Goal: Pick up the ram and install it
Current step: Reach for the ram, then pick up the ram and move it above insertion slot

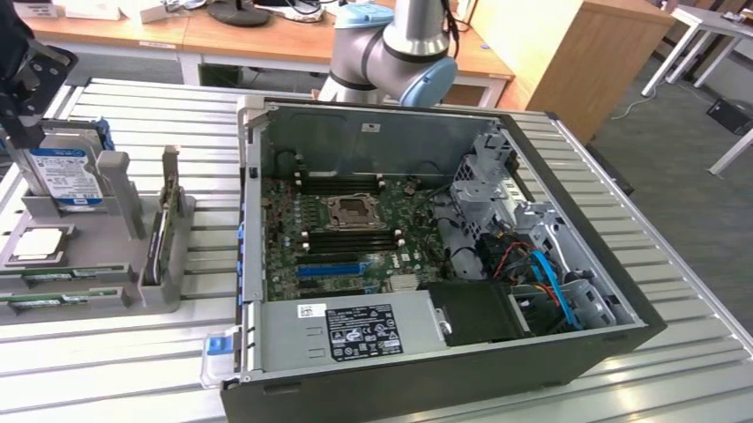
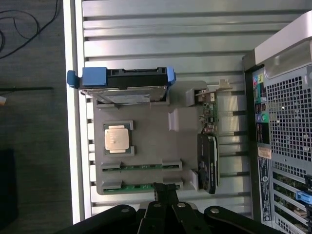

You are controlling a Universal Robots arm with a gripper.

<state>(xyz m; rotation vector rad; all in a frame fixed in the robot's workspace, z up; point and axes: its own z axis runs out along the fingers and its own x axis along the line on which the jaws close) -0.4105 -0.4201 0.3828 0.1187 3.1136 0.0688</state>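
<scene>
Two green ram sticks [image 2: 141,166] lie in slots along one edge of a grey holder [image 2: 151,141]. In the exterior view the ram [image 1: 53,275] is at the holder's near left. My gripper [image 2: 163,189] hangs above the holder, its fingers shut with nothing between them, and its tips show over the outer ram stick [image 2: 131,185]. The exterior view puts the gripper [image 1: 21,115] high at the far left, over the holder's back part. The open computer case [image 1: 565,159] lies on its side, and its motherboard [image 1: 353,238] has empty slots around the processor socket [image 1: 351,211].
The holder also carries a blue-labelled hard drive [image 2: 124,85] standing on edge, a square silver processor [image 2: 117,138] and an upright expansion card [image 2: 208,161]. The case's rear panel [image 2: 287,126] lies close beside the holder. The slatted metal table [image 1: 682,264] ends at a white edge [image 2: 75,146].
</scene>
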